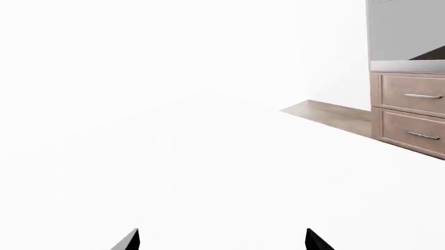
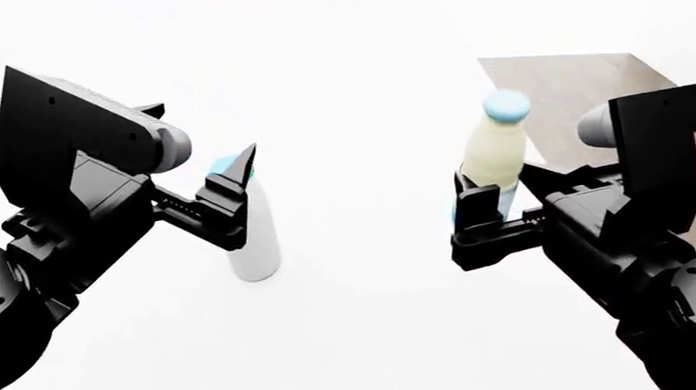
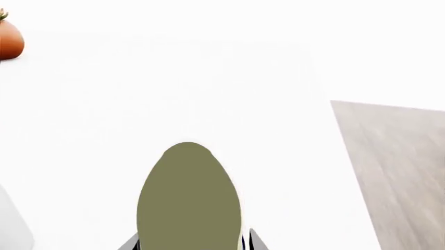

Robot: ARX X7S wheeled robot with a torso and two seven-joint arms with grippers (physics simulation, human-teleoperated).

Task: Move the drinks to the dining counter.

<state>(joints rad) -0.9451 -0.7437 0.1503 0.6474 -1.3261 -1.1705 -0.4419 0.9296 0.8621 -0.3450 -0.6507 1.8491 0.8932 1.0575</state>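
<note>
Gripping the upright pale-yellow, blue-capped bottle (image 2: 496, 149), right gripper (image 2: 486, 215); left gripper (image 2: 233, 196) spread.

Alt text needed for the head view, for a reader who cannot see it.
The right gripper holds a pale-yellow bottle with a light-blue cap upright over a white counter. The left gripper is at a plain white bottle standing on it.

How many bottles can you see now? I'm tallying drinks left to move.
2: a white bottle standing by the left gripper, a pale-yellow bottle in the right gripper. Others may be out of view.
</note>
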